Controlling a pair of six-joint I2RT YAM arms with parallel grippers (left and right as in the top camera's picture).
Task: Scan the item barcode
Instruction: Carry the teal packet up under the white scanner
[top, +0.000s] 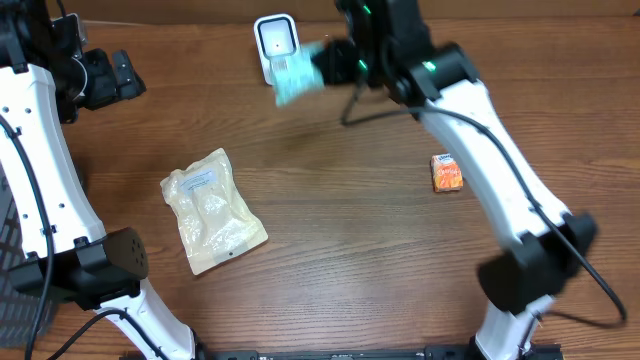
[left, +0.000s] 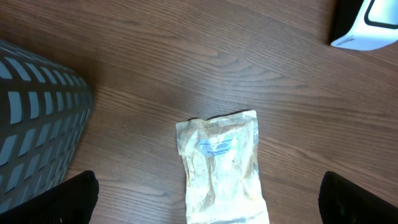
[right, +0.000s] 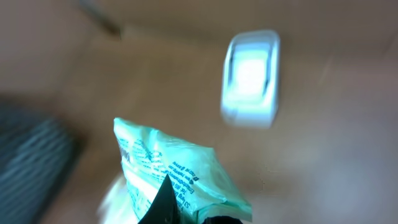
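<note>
The item, a teal-green packet (top: 298, 78) with blue print, hangs in the air just below and right of the white barcode scanner (top: 275, 42) at the table's back edge. My right gripper (top: 325, 62) is shut on the packet's right end. In the right wrist view the packet (right: 168, 165) fills the lower middle, pinched in my right gripper (right: 186, 208), with the scanner (right: 250, 78) blurred beyond it. My left gripper (top: 120, 78) stands open at the far left. In the left wrist view my left gripper (left: 208, 205) is high above a pale pouch (left: 222, 165), holding nothing.
The pale pouch (top: 212, 210) lies flat on the wood at left centre. A small orange packet (top: 446, 173) lies at the right. A dark mesh basket (left: 37, 118) stands at the left edge. A black cable runs along my right arm.
</note>
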